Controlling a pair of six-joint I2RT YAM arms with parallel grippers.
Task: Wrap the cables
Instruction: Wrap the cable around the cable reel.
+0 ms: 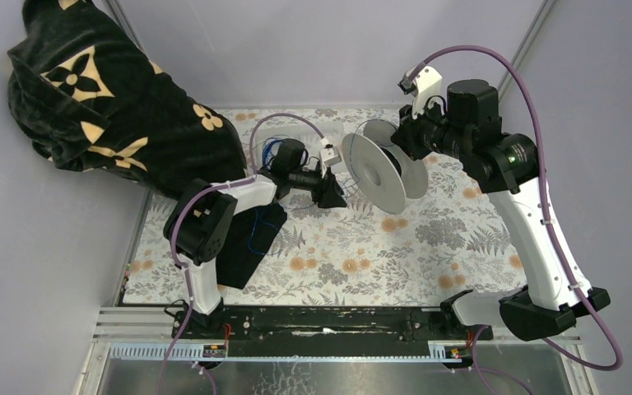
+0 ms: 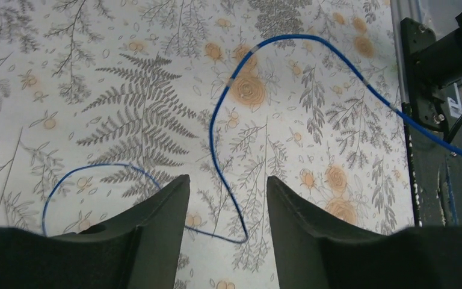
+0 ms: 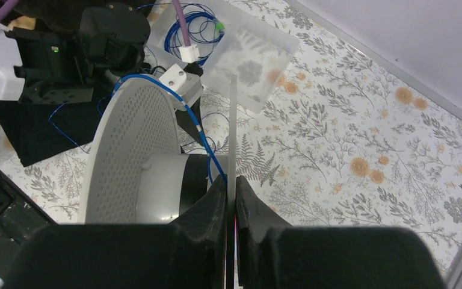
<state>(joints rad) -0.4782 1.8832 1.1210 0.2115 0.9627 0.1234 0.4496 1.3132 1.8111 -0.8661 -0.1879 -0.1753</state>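
The right gripper (image 3: 231,186) pinches the rim of the reel (image 3: 138,138) from two o'clock, while the left gripper (image 2: 225,186), spread around the blue cable (image 2: 216,129) at the reel's nine o'clock, should close gently and hold it taut.

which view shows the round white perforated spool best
Right wrist: the round white perforated spool sits close up, its flange pinched by the right gripper. Top external shows it small; left wrist does not clearly show it.

Smooth-sheathed cables (image 2: 212,138) (plastic), matt perforated spool (image 3: 129,156)
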